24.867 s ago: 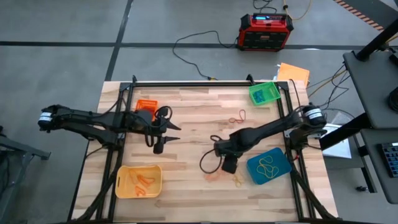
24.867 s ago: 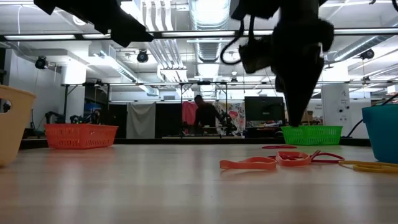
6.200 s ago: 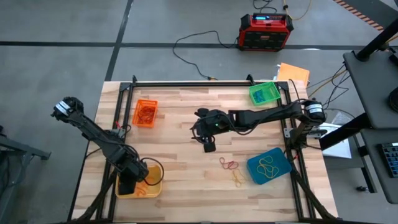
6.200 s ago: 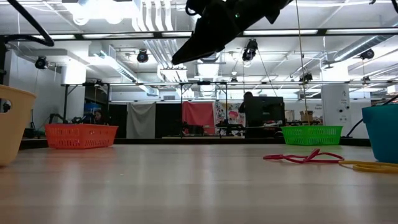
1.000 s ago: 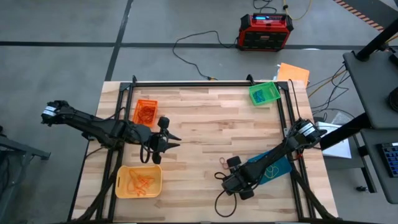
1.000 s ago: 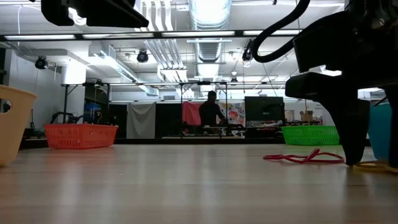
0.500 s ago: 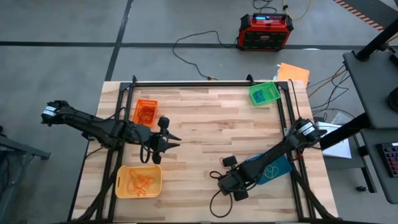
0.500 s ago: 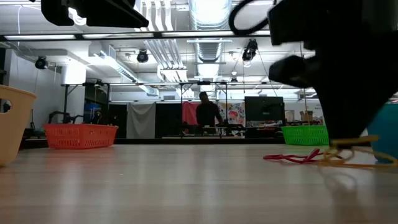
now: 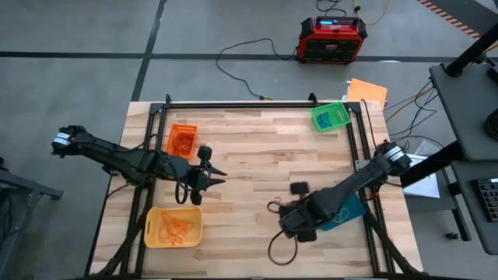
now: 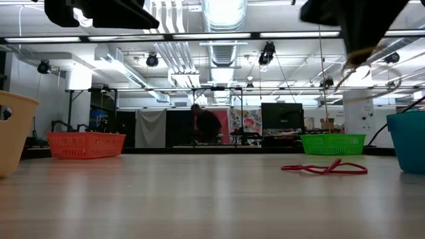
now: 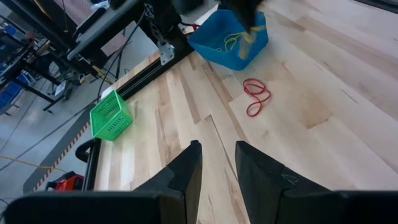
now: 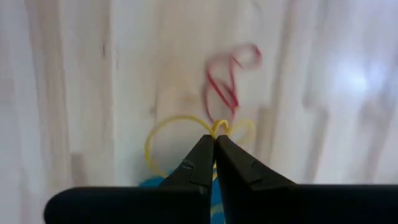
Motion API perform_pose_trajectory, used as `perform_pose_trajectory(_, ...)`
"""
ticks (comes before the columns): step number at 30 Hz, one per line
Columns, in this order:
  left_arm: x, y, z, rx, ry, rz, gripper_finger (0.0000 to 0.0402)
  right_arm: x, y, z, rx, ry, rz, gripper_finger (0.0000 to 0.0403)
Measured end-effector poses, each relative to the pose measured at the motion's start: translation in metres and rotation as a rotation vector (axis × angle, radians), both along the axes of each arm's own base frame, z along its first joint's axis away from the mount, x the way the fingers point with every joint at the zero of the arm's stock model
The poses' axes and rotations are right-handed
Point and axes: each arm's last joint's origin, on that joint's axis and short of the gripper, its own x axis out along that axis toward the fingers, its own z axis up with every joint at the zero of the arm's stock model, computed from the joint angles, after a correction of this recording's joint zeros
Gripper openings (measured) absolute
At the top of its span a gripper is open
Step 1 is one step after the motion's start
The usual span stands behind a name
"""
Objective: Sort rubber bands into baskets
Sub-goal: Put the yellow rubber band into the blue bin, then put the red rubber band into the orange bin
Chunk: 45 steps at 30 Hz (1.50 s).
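Observation:
My right gripper [image 9: 294,218] hangs well above the near right part of the table, pointing down, shut on a yellow rubber band [image 12: 171,127]. Below it, red rubber bands [image 10: 325,168] lie flat on the wood beside the blue basket [image 9: 352,208]. The green basket [image 9: 331,117] stands far right, the orange basket [image 9: 182,140] far left, and the yellow basket [image 9: 173,225] near left. My left gripper [image 9: 220,173] waits above the table's left half, open and with nothing between its fingers. My right gripper pinches the yellow rubber band between its two fingertips at a bunched spot [image 12: 219,127], coming from above and pointing down. Loops of the band stick out on both sides of the fingers. The band [image 10: 355,56] is lifted clear of the table and hangs slack.
Orange bands lie in the yellow and orange baskets, yellow ones in the blue basket [image 11: 233,40]. A black cable [image 9: 278,247] loops from my right arm over the near edge. A black frame runs along the table's sides. A red-black box [image 9: 333,39] stands on the floor beyond.
My right gripper has shut on the yellow rubber band at the table and gone up and sideways, turning. The band first trailed on the wood and now hangs lifted clear. A red band has gone from the table's far part.

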Motion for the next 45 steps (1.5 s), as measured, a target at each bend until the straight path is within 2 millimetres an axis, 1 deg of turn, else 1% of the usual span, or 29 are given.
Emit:
perform_pose_trajectory(3, 0.0, 0.0, 0.0, -0.001, -0.004, 0.0, 0.0082, -0.014, -0.008, 0.025, 0.039, -0.001, -0.121, 0.0009)
perform_pose_trajectory(7, 0.0, 0.0, 0.0, -0.001, -0.005, 0.0, 0.0082, -0.033, -0.016, 0.052, 0.168, -0.011, -0.326, 0.0009)
perform_pose_trajectory(10, 0.0, 0.0, 0.0, -0.001, -0.005, 0.0, 0.0082, -0.053, -0.025, 0.063, 0.175, 0.058, -0.519, 0.0008)
perform_pose_trajectory(13, 0.0, 0.0, 0.0, -0.002, -0.005, 0.0, 0.0082, -0.071, -0.031, 0.065, 0.139, 0.172, -0.673, 0.0008)
perform_pose_trajectory(16, 0.0, 0.0, 0.0, -0.005, -0.005, 0.002, 0.0082, -0.08, -0.034, 0.059, 0.151, 0.219, -0.722, 0.0008)
perform_pose_trajectory(18, 0.0, 0.0, 0.0, -0.007, -0.005, 0.003, 0.0082, -0.083, -0.036, 0.053, 0.129, 0.237, -0.752, 0.0008)
perform_pose_trajectory(26, 0.0, 0.0, 0.001, -0.008, -0.006, 0.003, 0.0082, -0.099, -0.043, 0.008, 0.023, 0.429, -0.77, 0.0008)
perform_pose_trajectory(30, 0.0, 0.0, 0.001, -0.009, -0.01, 0.003, 0.0082, -0.106, -0.046, -0.008, -0.026, 0.473, -0.777, 0.0009)
perform_pose_trajectory(38, 0.001, 0.0, 0.001, -0.01, -0.014, 0.003, 0.0082, -0.113, -0.05, -0.023, -0.069, 0.513, -0.798, 0.0014)
perform_pose_trajectory(41, 0.001, 0.0, 0.001, -0.011, -0.014, 0.003, 0.0082, -0.114, -0.051, -0.026, -0.078, 0.521, -0.8, 0.0032)
perform_pose_trajectory(45, 0.001, 0.0, 0.001, -0.021, -0.014, 0.007, 0.0082, -0.115, -0.051, -0.029, -0.079, 0.52, -0.806, 0.0074)
